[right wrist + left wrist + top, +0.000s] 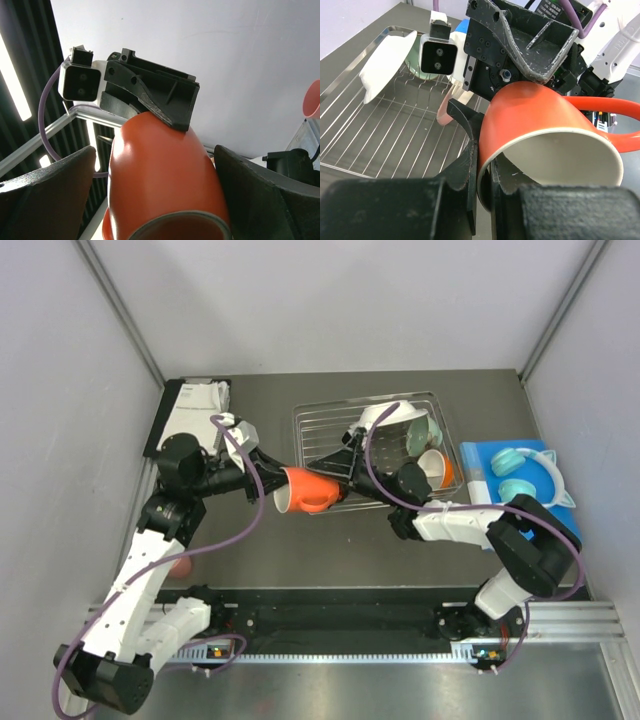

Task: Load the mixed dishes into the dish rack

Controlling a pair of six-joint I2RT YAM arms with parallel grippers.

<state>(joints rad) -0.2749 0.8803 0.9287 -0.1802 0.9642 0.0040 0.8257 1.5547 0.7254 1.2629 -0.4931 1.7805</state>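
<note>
Evidently for a handover, the left gripper (479, 165) is clenched on the rim of the orange, white-lined ceramic mug (540, 130) at the silver wire dish rack's (300, 416) near-left corner, while the right gripper (155, 165), fingers spread, straddles its body unclosed.

A dark grey, matte table top (330, 550) is seen, closed in by pale walls on three sides. At its far left corner a flat black tray with white papers (195, 405) is placed. In the far middle a shallow rectangular basket of thin silver wire grid (312, 422) is set, apart from the tray. Just beside the basket, on the right side, a flat blue rectangular pad (480, 468) is laid. Near the left edge a small salmon-coloured round thing (180, 565) is only partly visible. Along the near edge a black and silver metal rail (340, 625) is fixed.
</note>
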